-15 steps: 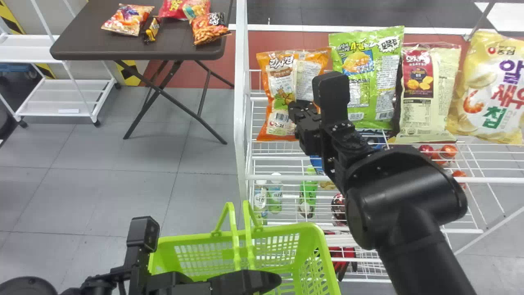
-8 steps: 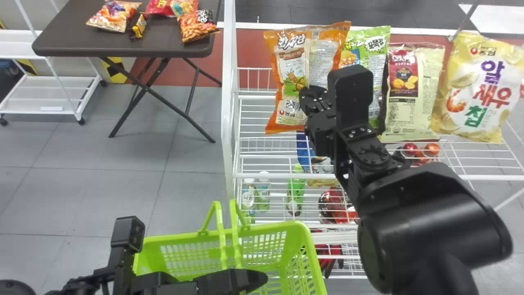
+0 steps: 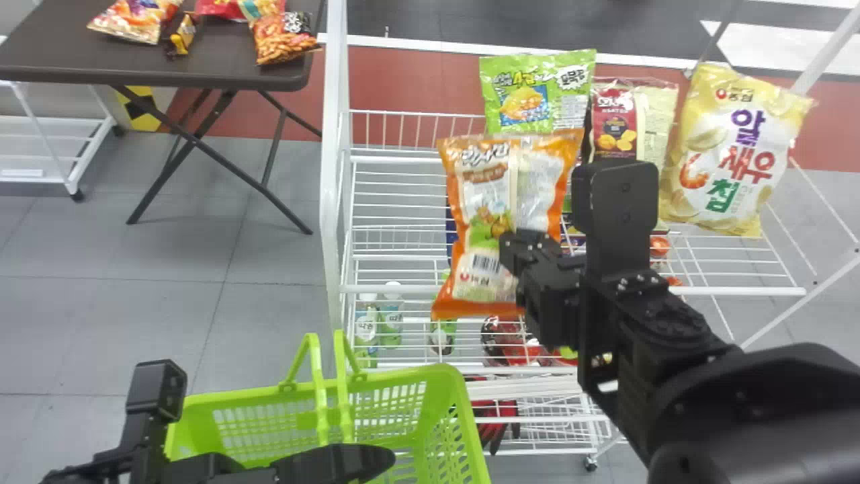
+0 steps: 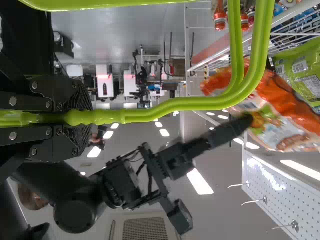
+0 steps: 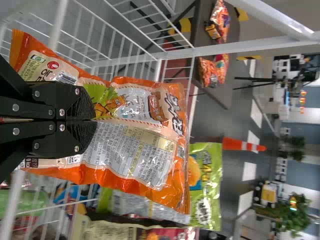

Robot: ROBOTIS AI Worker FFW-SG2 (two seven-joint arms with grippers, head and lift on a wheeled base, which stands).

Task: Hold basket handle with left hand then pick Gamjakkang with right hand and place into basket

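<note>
"Item one, right claw [image 3: 508, 247]: what was its state?"

"Drawn in narrow, pinching the Gamjakkang [image 3: 478, 208] near its lower end. One orange bag, roughly upright, its printed top pointing away from that claw."

"Item two, left claw [image 3: 376, 458]?"

"Closed around the basket handle [image 4: 175, 106], green, smooth, one grip."

"And the basket [image 3: 437, 372]?"

"One, lime green, lattice-sided. Lay nearer the robot than the right claw and off to its left; the Gamjakkang hung apart from it, farther out."

"Stock beyond the right claw?"

"Three bags on the white wire rack [image 3: 334, 175]. One green [image 3: 531, 101], partly behind the Gamjakkang; one maroon and cream [image 3: 615, 111], just beside the green; one yellow [image 3: 739, 154], large, farthest to the claw's right."

"Anything far to that claw's left?"

"One dark surface [image 3: 134, 70] with folding legs, well apart, past the rack's upright. Carried on it: snack packets, assorted, including one with orange-brown sticks pictured [image 3: 285, 42] and one small yellow-and-black pack [image 3: 180, 39]."
</note>
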